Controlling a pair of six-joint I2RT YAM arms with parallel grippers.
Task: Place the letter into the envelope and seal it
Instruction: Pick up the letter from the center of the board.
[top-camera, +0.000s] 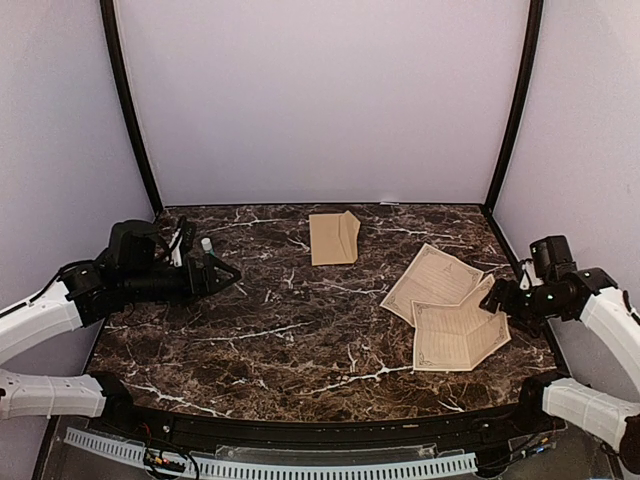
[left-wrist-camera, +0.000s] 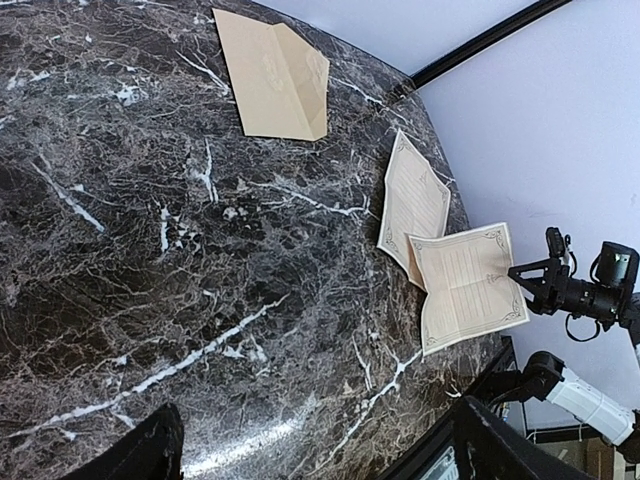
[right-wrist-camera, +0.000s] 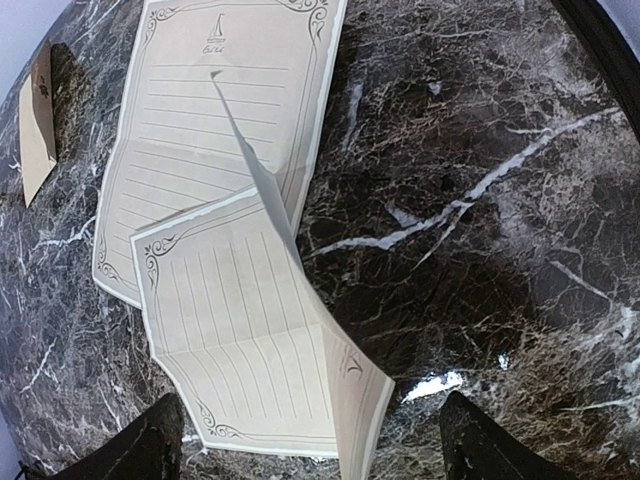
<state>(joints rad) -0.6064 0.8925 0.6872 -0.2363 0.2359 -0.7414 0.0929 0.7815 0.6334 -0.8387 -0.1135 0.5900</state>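
Observation:
The brown envelope (top-camera: 334, 238) lies flat at the back middle of the table; it also shows in the left wrist view (left-wrist-camera: 275, 78) and at the left edge of the right wrist view (right-wrist-camera: 38, 120). Two cream bordered letter sheets lie overlapping at the right: a far sheet (top-camera: 432, 278) (right-wrist-camera: 225, 100) and a near creased sheet (top-camera: 458, 335) (right-wrist-camera: 245, 330) with one panel standing up. My right gripper (top-camera: 497, 300) (right-wrist-camera: 315, 460) is open and empty, just above the near sheet's right edge. My left gripper (top-camera: 230, 273) (left-wrist-camera: 315, 455) is open and empty over bare table at the left.
The dark marble table (top-camera: 300, 340) is closed in by pale walls with black corner posts (top-camera: 130, 110). A small white-capped item (top-camera: 206, 244) stands by the left arm. The right arm's gripper shows in the left wrist view (left-wrist-camera: 535, 275).

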